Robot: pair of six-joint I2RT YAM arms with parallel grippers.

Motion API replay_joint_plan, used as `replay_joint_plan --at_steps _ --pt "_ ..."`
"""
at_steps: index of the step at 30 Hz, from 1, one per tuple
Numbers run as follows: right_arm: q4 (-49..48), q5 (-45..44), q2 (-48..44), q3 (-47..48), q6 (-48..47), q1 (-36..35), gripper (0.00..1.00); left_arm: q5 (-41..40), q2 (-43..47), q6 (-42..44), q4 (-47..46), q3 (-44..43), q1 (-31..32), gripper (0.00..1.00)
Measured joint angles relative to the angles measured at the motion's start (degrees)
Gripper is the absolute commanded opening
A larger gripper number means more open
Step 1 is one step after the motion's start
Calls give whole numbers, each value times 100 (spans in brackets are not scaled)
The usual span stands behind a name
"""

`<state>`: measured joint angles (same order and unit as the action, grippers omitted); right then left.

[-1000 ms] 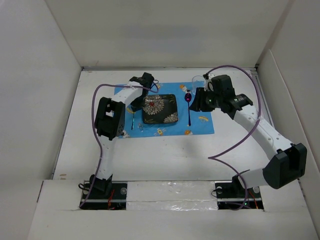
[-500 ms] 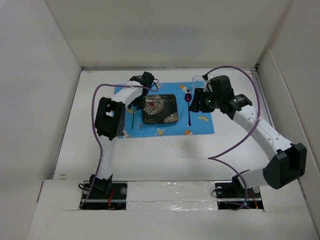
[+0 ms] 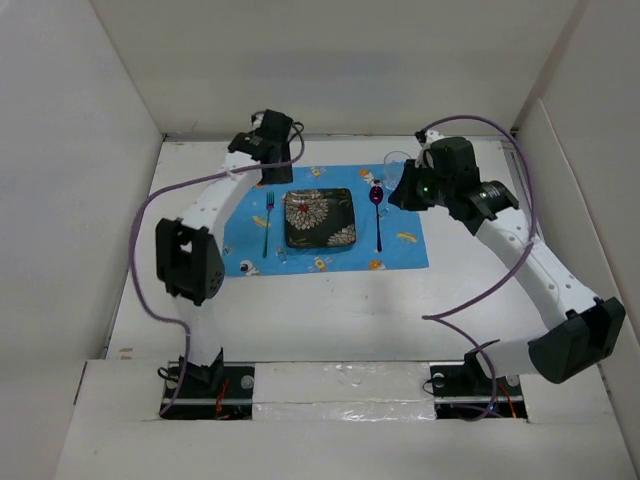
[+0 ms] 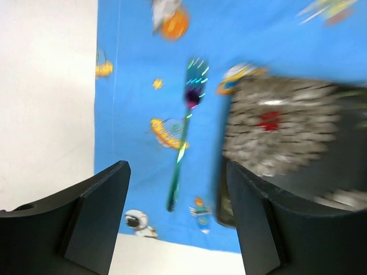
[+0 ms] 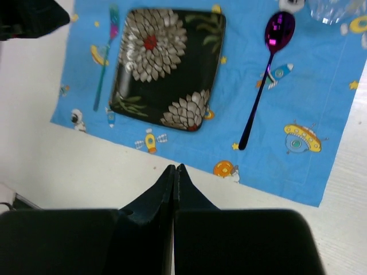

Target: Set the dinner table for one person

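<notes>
Readable text, labels, numbers: none that I can make out. Large matte white dinner table (image 3: 330,300): unmarked. Blue cartoon-print cloth placemat (image 5: 327,97): pictures only. Black square flower-patterned plate (image 5: 200,57): blossoms only.

a blue cartoon-print space-themed cloth placemat (image 3: 400,255) lies flat; a square black plate with a white and red flower print (image 3: 320,218) sits on its middle; a slim iridescent green-blue metal fork (image 3: 267,225) lies just left of the plate, tines far; a glossy purple metal spoon (image 3: 378,222) lies to the right, bowl far; a clear glass (image 5: 331,8) stands just beyond the spoon's bowl
</notes>
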<state>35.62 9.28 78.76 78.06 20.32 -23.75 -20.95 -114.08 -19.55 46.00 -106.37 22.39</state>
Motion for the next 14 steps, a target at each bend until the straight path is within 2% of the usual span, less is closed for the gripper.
replay_joint_plan --at_steps 2,3,7,9,14 --pt "-4 -61 -177 177 4 4 3 249 710 -63 -219 0 0 66" --pt "-7 -122 -297 308 7 15 14 385 1123 -101 -365 0 0 68" --pt "-267 -492 -911 1106 87 109 39 785 2883 -343 -1113 120 2 71" --pt "-608 -883 -1290 1480 105 177 42 798 3733 -439 -1469 315 4 77" --pt "-1368 -1891 -2406 1665 131 527 53 514 5204 -555 -2009 713 -297 81"
